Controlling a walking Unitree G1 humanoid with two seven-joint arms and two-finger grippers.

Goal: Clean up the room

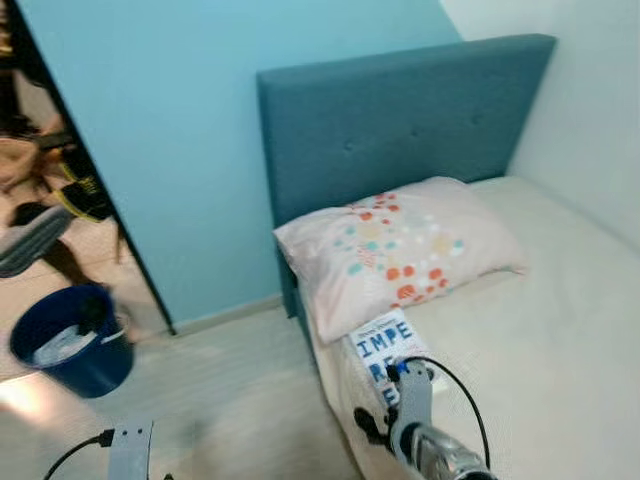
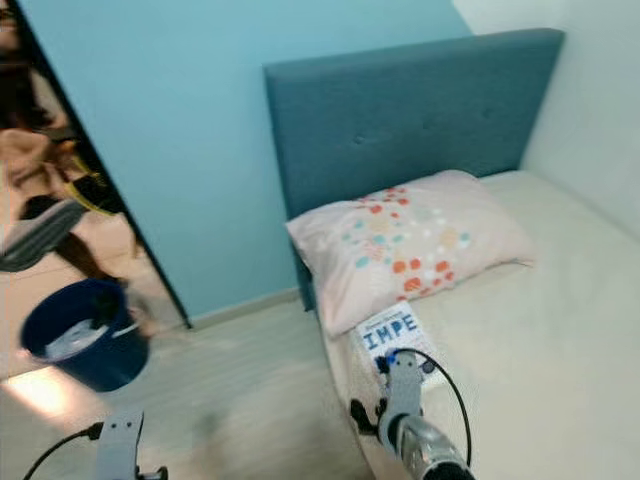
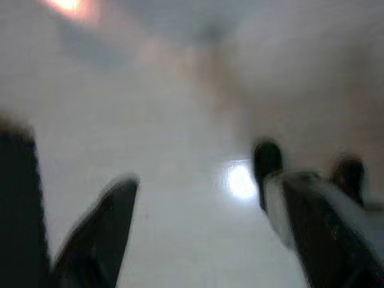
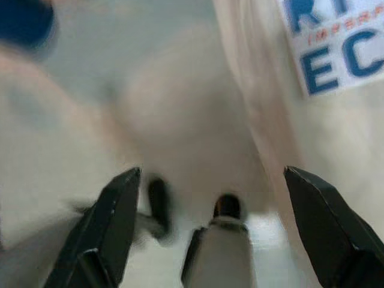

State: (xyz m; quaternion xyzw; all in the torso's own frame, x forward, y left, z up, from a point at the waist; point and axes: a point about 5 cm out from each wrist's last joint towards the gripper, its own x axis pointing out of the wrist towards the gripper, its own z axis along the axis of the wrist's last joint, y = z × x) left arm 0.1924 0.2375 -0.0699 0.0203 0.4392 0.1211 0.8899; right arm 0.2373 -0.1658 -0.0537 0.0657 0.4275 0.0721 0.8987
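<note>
bedroom, likely home | bed point(image 1: 540, 330) | pillow point(image 1: 400, 250) | headboard point(image 1: 400, 120)

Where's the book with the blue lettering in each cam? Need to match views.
Left eye view: book lies on the bed's near corner, just below the pillow, above the right arm.
Right eye view: same spot, book below the pillow.
Left wrist view: not in it; blurred floor.
Right wrist view: book on the pale bed, beyond the open right gripper.
Shared landmark: the blue letters on its white cover.
</note>
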